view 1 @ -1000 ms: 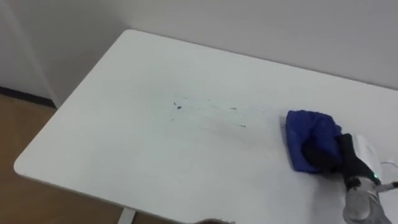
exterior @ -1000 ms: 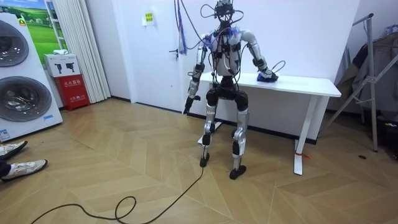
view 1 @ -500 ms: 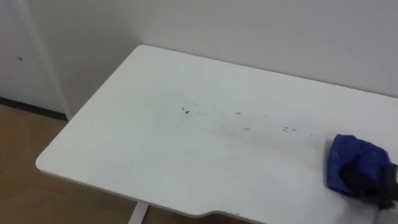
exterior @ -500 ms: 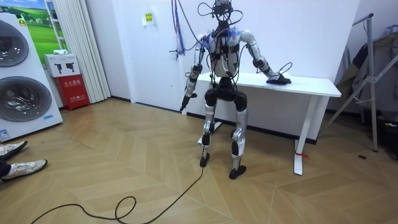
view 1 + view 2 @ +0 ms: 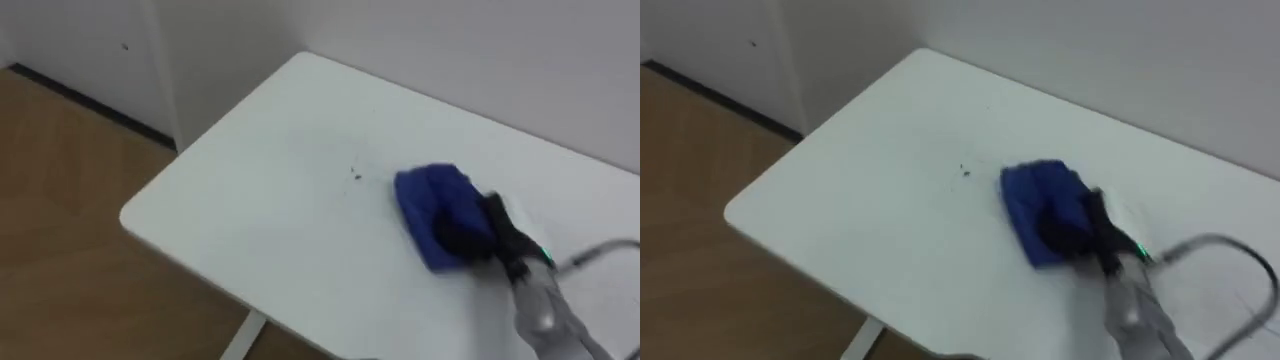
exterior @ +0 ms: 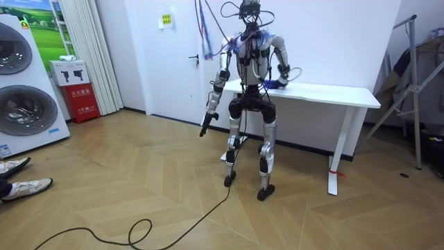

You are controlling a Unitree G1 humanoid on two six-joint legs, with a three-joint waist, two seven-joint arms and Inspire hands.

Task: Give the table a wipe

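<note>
Swept back leftward across the table — blue cloth, gripped by curled fingers of the right hand, now just beside the dark speck. Close to clearing that mark — left hand hanging idle.

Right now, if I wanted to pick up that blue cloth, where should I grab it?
Probably the free left end of the blue cloth, pinched from above on the left: it lies crumpled, with folds to catch, on the table, and the right hand covers its right end.
</note>
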